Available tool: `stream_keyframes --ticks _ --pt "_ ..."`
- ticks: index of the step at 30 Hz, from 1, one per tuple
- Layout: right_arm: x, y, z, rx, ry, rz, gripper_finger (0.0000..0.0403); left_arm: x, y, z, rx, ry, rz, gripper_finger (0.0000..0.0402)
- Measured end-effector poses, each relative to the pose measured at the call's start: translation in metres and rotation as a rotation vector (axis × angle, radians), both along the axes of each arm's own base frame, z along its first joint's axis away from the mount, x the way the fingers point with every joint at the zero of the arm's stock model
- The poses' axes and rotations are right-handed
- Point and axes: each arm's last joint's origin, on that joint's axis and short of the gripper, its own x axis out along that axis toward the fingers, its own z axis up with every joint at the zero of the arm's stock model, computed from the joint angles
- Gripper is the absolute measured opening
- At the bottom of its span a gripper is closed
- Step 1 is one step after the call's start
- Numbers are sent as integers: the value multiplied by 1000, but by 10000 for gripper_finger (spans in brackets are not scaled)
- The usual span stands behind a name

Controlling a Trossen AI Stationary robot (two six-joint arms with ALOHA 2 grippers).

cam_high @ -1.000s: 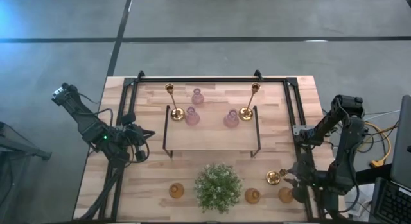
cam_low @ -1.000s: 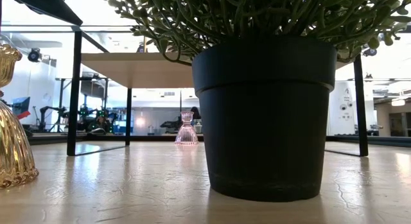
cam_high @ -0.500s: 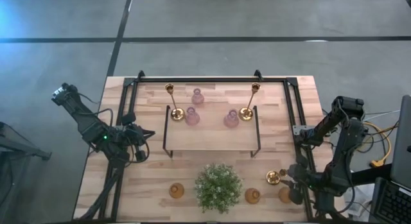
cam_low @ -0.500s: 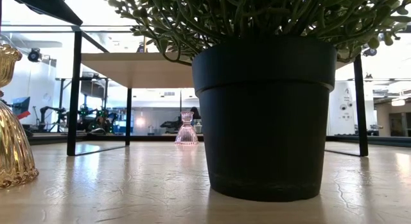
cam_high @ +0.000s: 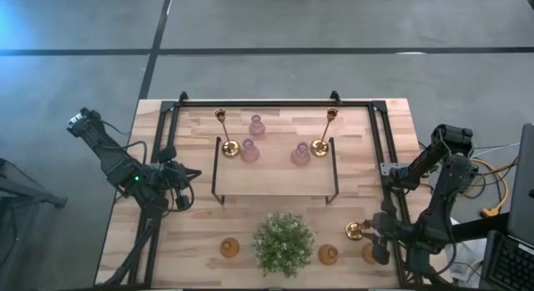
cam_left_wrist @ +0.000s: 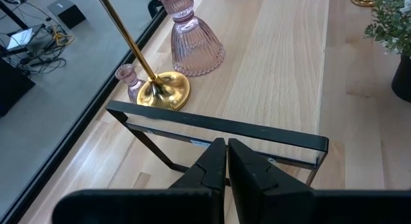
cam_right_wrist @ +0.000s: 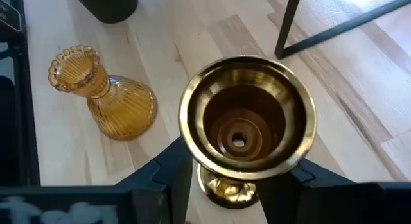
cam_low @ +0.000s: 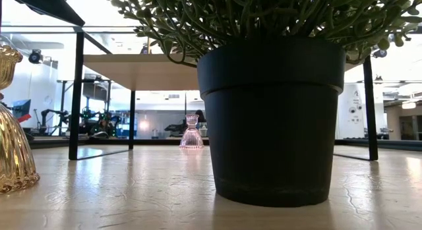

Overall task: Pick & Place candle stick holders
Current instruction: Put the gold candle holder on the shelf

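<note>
— Where was the right gripper [cam_high: 373, 234]?

— Low at the table's near right corner, fingers either side of a short brass holder [cam_right_wrist: 247, 124]. They stood apart around its stem; whether they pressed it, I couldn't tell. An amber glass holder [cam_right_wrist: 106, 95] stood just beside it.

— And the left gripper [cam_left_wrist: 227, 161]?

— Off at the left edge of the table [cam_high: 275, 181], fingers together, holding nothing.

— The other holders?

— Two tall brass sticks [cam_high: 224, 131] and three pink glass holders [cam_high: 249, 150] around the black shelf frame [cam_high: 277, 168] at the back. More amber ones [cam_high: 229, 247] flanked the potted plant [cam_high: 283, 243] in front.
</note>
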Motion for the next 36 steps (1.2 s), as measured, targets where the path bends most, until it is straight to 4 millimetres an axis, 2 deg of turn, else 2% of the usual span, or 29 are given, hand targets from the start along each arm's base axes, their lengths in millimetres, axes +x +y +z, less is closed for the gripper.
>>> stream_keyframes --ticks 9,18,36 --pt "1 0 0 0 5 -1 97 0 0 0 0 0 0 21" --pt "1 -1 -1 -22 9 15 19 0 0 0 0 0 0 21" --pt "10 -7 2 -81 2 37 11 0 0 0 0 0 0 21"
